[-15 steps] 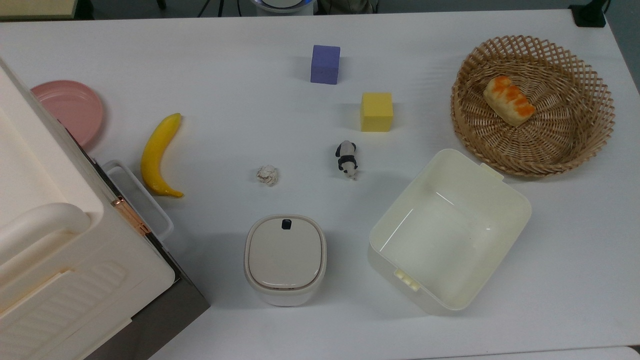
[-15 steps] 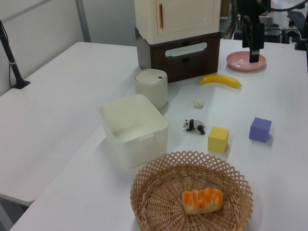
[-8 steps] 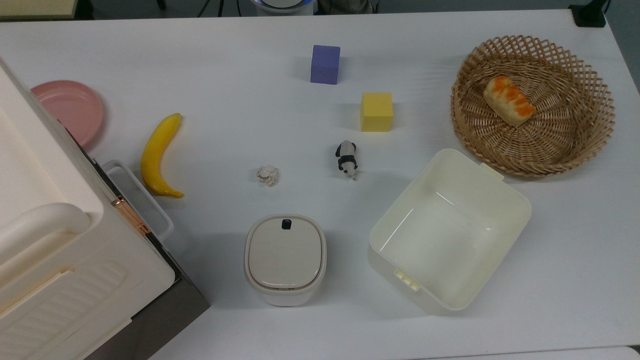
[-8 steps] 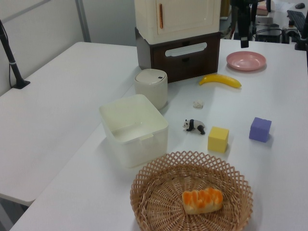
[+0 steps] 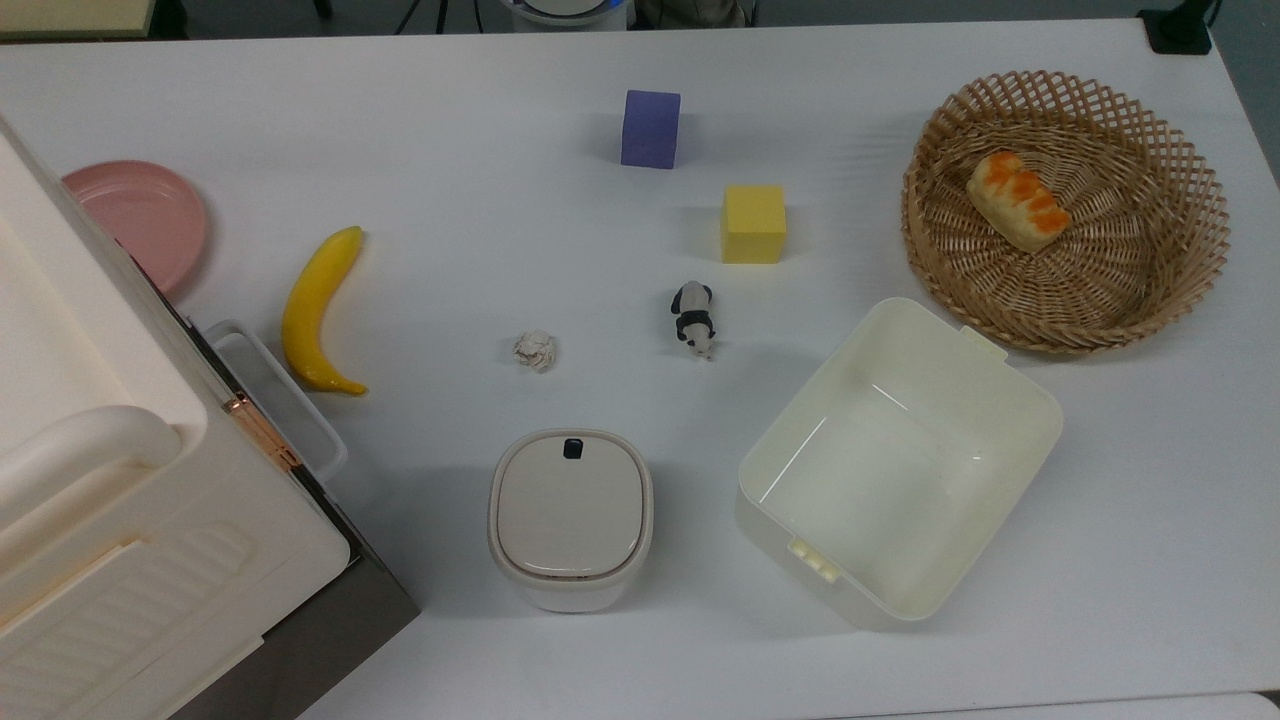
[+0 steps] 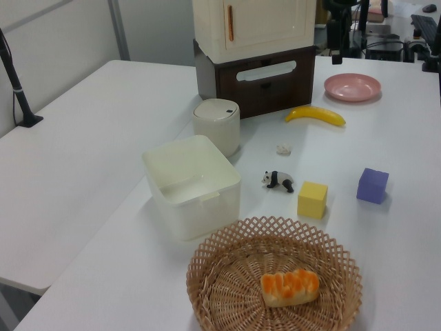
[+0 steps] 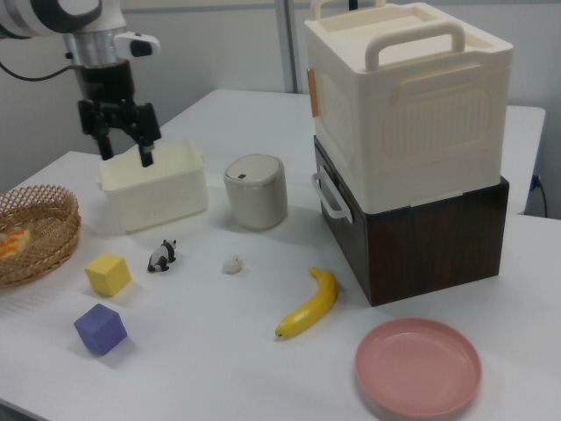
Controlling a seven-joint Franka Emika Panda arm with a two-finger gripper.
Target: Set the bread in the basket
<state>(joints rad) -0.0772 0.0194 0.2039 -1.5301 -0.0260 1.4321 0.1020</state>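
The bread [image 5: 1018, 200], a small loaf with an orange-brown top, lies inside the round wicker basket [image 5: 1062, 338] at the top view's right. It lies flat on the woven base, also seen as the bread [image 6: 291, 287] in the basket [image 6: 207, 270] and the bread [image 7: 10, 244] in the basket [image 7: 48, 206]. My gripper [image 7: 125, 151] hangs open and empty high above the table. In the right view it is in front of the cream tub, well apart from the basket. In the left view the gripper [image 6: 335, 55] is a dark shape near the top edge.
A cream tub [image 5: 1035, 400] stands beside the basket. A yellow cube [image 5: 753, 223], purple cube [image 5: 650, 128], toy panda [image 5: 693, 317], paper ball [image 5: 535, 350], banana [image 5: 315, 310], pink plate [image 5: 140, 215] and lidded bin [image 5: 570, 515] lie across the table. A tall cream box [image 7: 408, 96] stands on a brown cabinet.
In the left view the gripper has shifted left, away from above the pink plate. The bread has stayed still in the basket.
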